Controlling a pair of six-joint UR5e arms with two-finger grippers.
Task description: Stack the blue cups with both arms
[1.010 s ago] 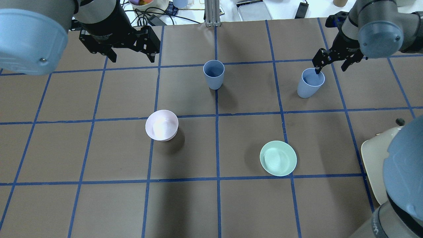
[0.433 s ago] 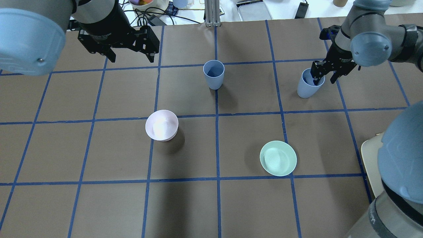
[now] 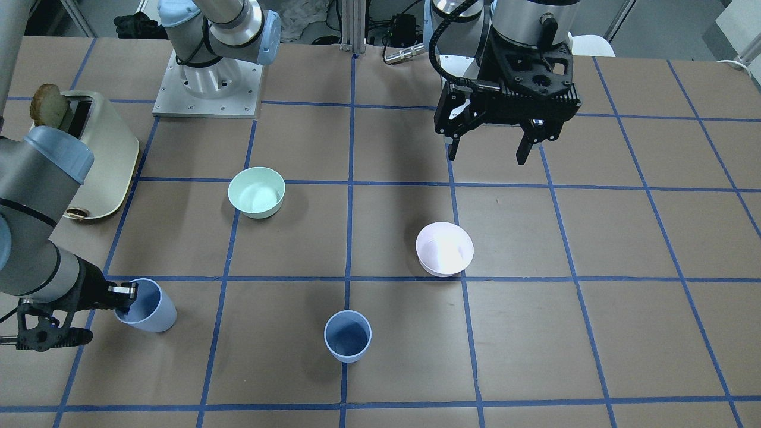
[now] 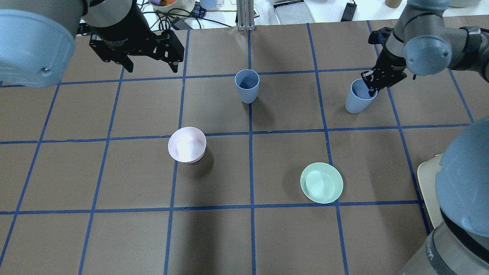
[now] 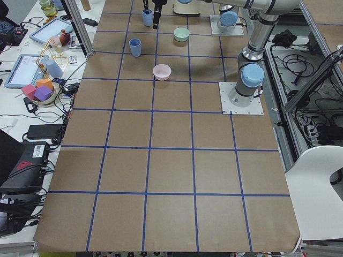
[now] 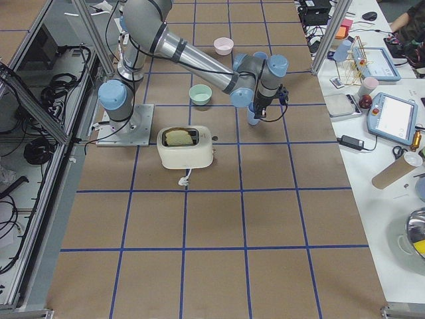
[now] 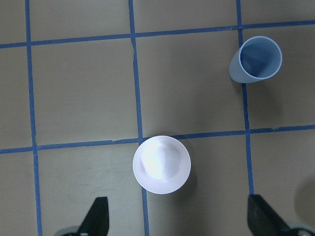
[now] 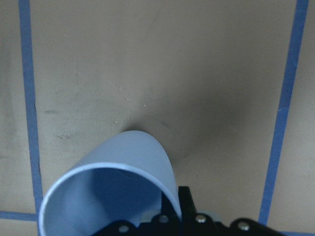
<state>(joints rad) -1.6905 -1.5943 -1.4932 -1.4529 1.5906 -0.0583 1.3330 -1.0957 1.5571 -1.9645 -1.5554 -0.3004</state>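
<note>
One blue cup (image 4: 247,86) stands upright near the middle of the table; it also shows in the front view (image 3: 348,336) and in the left wrist view (image 7: 256,60). The second blue cup (image 4: 358,98) stands at the right, its base on the table (image 3: 145,306). My right gripper (image 4: 371,88) is shut on this cup's rim, one finger inside and one outside (image 3: 123,295); the right wrist view shows the cup (image 8: 123,182) right under the gripper. My left gripper (image 4: 151,68) is open and empty, hovering at the far left (image 3: 487,156), away from both cups.
A pale pink bowl (image 4: 187,144) sits left of centre, below my left gripper in the wrist view (image 7: 161,164). A mint-green bowl (image 4: 321,182) sits at the right front. A cream toaster (image 3: 98,154) stands at the right edge near the right arm's base.
My right gripper came down over the right cup's rim and closed on it. The left gripper has barely moved.
</note>
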